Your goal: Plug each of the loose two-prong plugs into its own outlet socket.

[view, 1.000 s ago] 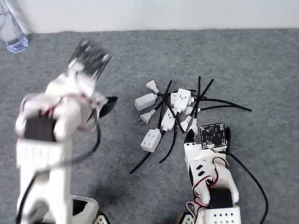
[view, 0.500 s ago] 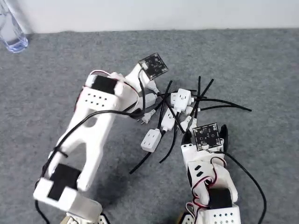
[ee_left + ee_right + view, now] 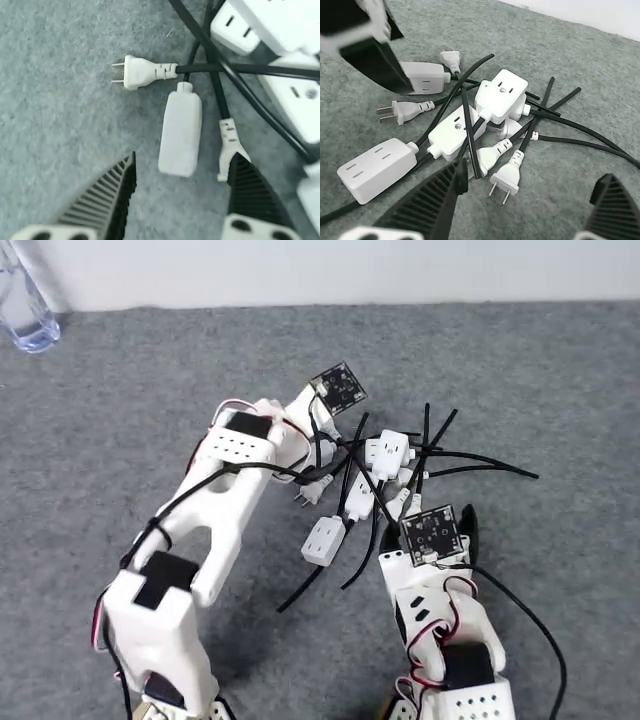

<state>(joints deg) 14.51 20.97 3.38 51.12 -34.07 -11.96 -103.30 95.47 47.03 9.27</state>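
White socket block lies between the left gripper's wide jaws; best squeeze its long sides; right gripper, at the tangle's five o'clock, gapes too.

Grey carpet-like table surface, white wall behind, clear bottle at corner

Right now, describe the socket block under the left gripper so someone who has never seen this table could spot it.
On the grey carpet, find the tangle of white plugs and black cords. On its side nearest the left arm, a narrow white socket block lies under the open left gripper. It alone has a loose plug at its cord end and another alongside.
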